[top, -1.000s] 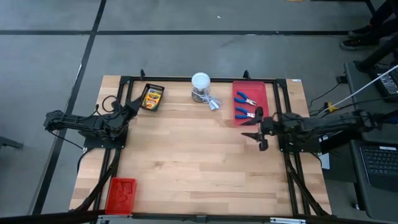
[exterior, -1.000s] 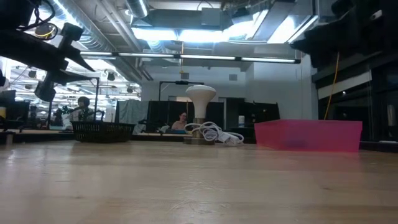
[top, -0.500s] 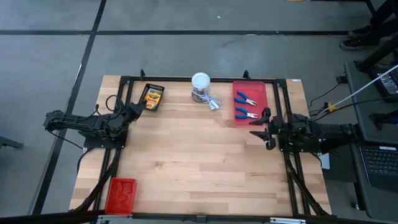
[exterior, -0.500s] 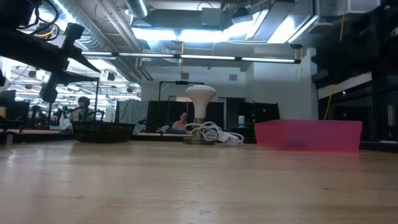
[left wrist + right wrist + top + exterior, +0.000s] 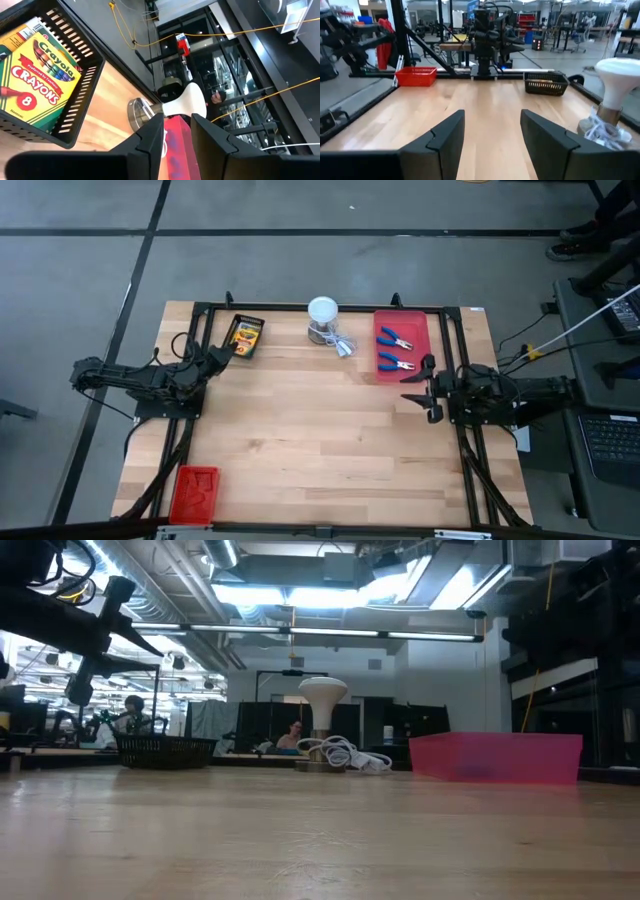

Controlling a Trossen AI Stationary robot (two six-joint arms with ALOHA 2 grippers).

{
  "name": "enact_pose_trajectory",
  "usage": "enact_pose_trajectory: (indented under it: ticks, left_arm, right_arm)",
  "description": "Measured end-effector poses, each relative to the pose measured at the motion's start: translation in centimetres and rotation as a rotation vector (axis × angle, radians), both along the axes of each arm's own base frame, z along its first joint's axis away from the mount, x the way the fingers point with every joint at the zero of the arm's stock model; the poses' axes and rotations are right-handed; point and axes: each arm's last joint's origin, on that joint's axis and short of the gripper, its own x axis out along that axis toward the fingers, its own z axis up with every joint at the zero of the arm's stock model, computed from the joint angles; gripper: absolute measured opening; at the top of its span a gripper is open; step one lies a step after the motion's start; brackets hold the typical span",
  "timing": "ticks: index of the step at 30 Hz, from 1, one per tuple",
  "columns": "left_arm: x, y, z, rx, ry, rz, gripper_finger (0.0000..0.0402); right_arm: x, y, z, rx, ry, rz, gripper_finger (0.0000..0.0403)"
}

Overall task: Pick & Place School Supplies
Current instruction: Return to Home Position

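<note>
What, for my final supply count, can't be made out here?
Red bin, high view: contents too small, red on red.
Pliers, low view: hidden behind the wall of the red tray.
Crayon boxes, left wrist view: two show, cut by the edge; any beneath hidden.
Left hand, right hand: both empty.

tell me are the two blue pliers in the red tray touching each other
Apart. The high view shows the back pliers and the front pliers lying in the red tray with a strip of bare tray between them.
</note>
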Motion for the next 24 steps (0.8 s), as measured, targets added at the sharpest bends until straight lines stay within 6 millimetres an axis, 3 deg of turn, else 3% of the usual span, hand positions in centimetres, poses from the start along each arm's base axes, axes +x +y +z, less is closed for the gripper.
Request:
enact_pose_trajectory:
  ticks: [7,9,18,24]
  left_arm:
    - [0.0,0.0,0.0,0.0,0.0,0.0,0.0098]
    - [0.0,-0.1,-0.2,0.031,0.068,-0.041,0.0097]
    - [1.0,-1.5,-0.8,-0.107,0.098,-0.634,0.0098]
    - [0.9,-2.0,-1.1,-0.175,0.125,-0.805,0.0098]
  right_arm:
    - [0.0,0.0,0.0,0.075,0.005,-0.001,0.0198]
    - [0.0,0.0,0.0,0.076,0.005,-0.002,0.0198]
    - [0.0,0.0,0.0,0.076,0.005,-0.002,0.0198]
    - [0.0,0.0,0.0,0.076,0.005,-0.005,0.0198]
